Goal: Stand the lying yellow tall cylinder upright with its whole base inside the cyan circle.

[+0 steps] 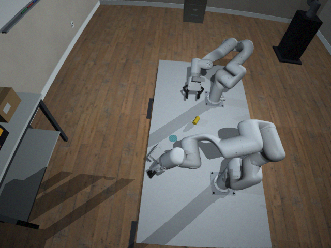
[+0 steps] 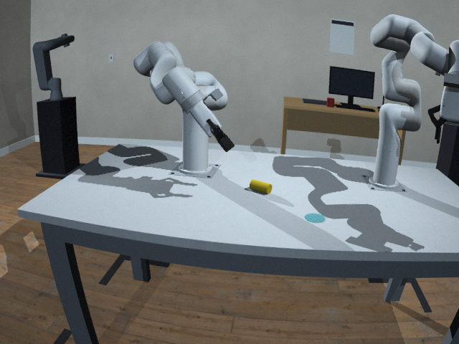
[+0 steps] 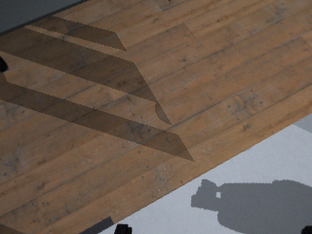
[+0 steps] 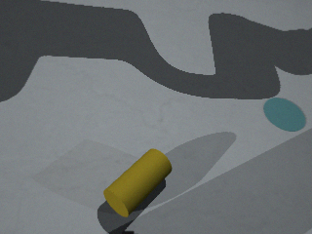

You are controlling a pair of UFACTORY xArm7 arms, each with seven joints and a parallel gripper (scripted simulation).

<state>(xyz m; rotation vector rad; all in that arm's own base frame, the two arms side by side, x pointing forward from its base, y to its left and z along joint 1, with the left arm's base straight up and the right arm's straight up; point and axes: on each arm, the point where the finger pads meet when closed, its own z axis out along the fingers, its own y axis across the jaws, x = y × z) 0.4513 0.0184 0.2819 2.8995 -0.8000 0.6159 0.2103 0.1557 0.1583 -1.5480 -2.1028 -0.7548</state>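
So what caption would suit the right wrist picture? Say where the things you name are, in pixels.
A yellow cylinder [image 4: 138, 181] lies on its side, apart from a cyan circle [image 4: 285, 114].

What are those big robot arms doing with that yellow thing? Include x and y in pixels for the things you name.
Nobody is holding the yellow cylinder [image 1: 196, 120] [image 2: 260, 186] [image 4: 137, 182] right now. It is lying on its side on the table [image 1: 240, 227] [image 2: 111, 222] [image 3: 166, 219] [image 4: 49, 122], outside the cyan circle [image 1: 172, 138] [image 2: 314, 218] [image 4: 285, 114]. The right gripper [image 1: 192, 97] [image 2: 226, 146] and left gripper [image 1: 151, 173] [image 2: 438, 136] [image 3: 214, 229] are both open and empty, held above the table. The job is to stand the cylinder up inside the circle, and that isn't done yet.
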